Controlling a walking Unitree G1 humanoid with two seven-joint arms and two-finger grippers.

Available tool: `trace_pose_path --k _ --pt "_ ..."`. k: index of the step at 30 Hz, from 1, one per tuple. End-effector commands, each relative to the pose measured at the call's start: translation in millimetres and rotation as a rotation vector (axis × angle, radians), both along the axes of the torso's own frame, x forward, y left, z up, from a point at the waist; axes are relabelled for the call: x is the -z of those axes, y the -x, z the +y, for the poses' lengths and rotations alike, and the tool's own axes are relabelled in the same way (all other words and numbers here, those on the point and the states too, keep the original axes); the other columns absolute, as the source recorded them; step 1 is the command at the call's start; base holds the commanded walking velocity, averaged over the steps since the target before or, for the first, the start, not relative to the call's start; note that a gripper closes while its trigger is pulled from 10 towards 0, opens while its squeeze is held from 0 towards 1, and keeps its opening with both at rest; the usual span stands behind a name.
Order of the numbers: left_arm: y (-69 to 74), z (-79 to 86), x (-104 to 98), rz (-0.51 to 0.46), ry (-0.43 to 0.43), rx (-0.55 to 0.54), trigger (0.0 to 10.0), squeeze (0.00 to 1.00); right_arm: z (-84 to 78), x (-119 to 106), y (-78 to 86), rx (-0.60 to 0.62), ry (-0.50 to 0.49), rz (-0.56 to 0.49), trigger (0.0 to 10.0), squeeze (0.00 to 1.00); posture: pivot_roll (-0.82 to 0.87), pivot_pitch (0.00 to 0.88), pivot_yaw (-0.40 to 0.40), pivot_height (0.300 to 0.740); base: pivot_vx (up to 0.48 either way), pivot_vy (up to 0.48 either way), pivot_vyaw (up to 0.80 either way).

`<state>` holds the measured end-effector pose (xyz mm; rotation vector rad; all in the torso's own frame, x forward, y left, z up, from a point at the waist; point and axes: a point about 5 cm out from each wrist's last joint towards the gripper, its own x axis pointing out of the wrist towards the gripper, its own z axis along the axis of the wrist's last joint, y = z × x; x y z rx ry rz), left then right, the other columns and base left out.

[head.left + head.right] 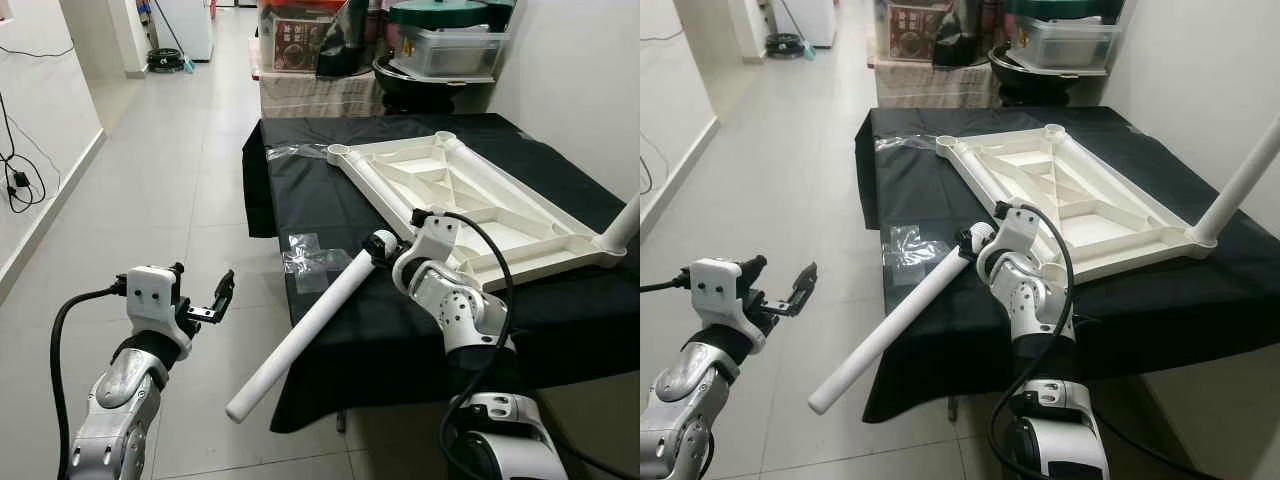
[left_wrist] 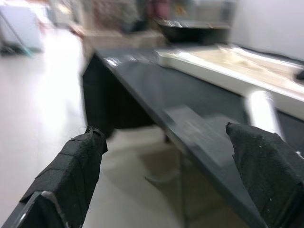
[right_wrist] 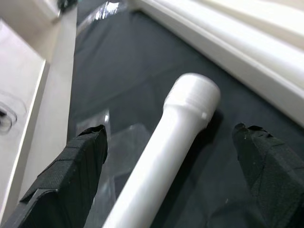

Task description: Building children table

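Black-draped table [image 1: 330,200], tiled floor [image 1: 170,180] open leftward. Leg [image 1: 300,335] overhangs its edge; right gripper [image 3: 173,156] and left gripper [image 1: 222,298] both spread.

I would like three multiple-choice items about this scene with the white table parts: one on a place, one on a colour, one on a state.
1. Where does the white plastic tabletop lie?
A. on the tiled floor
B. upside down on the black cloth
C. against the wall

2. What colour is the long round table leg?
A. white
B. black
C. grey

3. How stand the fingers of the left gripper?
A. shut on the leg
B. shut on nothing
C. open

Answers:
1 B, its ribbed underside faces up on the cloth.
2 A, it is white like the tabletop.
3 C, the left wrist view shows a wide gap between the fingers, holding nothing.
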<state>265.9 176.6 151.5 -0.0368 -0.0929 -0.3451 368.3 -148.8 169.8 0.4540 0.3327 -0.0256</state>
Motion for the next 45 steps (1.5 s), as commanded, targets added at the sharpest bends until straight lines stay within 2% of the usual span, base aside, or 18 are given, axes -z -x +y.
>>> trace_pose_path --k 1,3,4,7,8,13,16,22,27,28,31,45 --pt "1.0 -9.1 0.0 0.014 0.007 0.078 10.0 0.00 -2.8 -8.0 -2.1 0.018 -0.019 -0.032 10.0 0.00 0.07 0.000 -0.061 0.740 0.000 0.000 0.00" --pt "-0.5 -24.1 0.9 0.053 -0.018 0.290 10.0 0.00 -9.8 -19.4 -3.1 0.048 -0.035 -0.078 10.0 0.00 0.06 0.000 -0.045 0.740 0.000 0.000 0.00" --pt "-3.7 -25.3 0.2 0.065 -0.035 0.340 10.0 0.00 -11.6 -21.2 -2.3 0.053 -0.036 -0.081 10.0 0.00 0.06 0.000 -0.041 0.740 0.000 0.000 0.00" --pt "-7.2 -24.0 -1.0 0.072 -0.050 0.363 10.0 0.00 -12.3 -21.3 -1.0 0.056 -0.037 -0.076 10.0 0.00 0.06 0.000 -0.037 0.740 0.000 0.000 0.00" --pt "-11.9 -20.4 -1.2 0.105 -0.041 0.377 10.0 0.00 -12.8 -17.6 1.2 0.067 -0.031 -0.056 10.0 0.00 0.05 0.000 -0.029 0.740 0.000 0.000 0.00" --pt "-15.1 -16.5 -0.8 0.152 -0.017 0.415 10.0 0.00 -13.4 -12.2 3.5 0.080 -0.013 -0.030 10.0 0.00 0.05 0.000 -0.022 0.740 0.000 0.000 0.00" --pt "-15.9 -14.9 2.7 0.216 -0.019 0.452 10.0 0.00 -14.7 -9.8 3.9 0.089 0.009 -0.012 10.0 0.00 0.05 0.000 -0.017 0.740 0.000 0.000 0.00" --pt "-10.4 -17.4 0.6 0.268 0.003 0.572 10.0 0.00 -17.8 -8.4 3.6 0.110 0.038 -0.002 10.0 0.00 0.05 0.000 -0.018 0.740 0.000 0.000 0.00" --pt "-2.5 -20.6 1.9 0.311 -0.033 0.669 10.0 0.00 -16.0 -7.2 3.1 0.115 0.046 0.010 10.0 0.00 0.06 0.000 -0.015 0.740 0.000 0.000 0.00" --pt "-2.5 -20.6 1.9 0.311 -0.033 0.669 10.0 0.00 -16.0 -7.2 3.1 0.115 0.046 0.010 10.0 0.00 0.06 0.000 -0.015 0.740 0.000 0.000 0.00" --pt "-5.6 -20.1 8.1 0.361 -0.104 0.649 10.0 0.00 -13.8 -6.2 3.3 0.115 0.036 0.016 10.0 0.00 0.06 0.000 -0.008 0.740 0.000 0.000 0.00" --pt "-12.6 -22.2 19.7 0.485 -0.190 0.636 10.0 0.00 -17.8 -2.0 5.4 0.138 0.034 0.033 10.0 0.00 0.05 0.000 0.010 0.740 0.000 0.000 0.00"
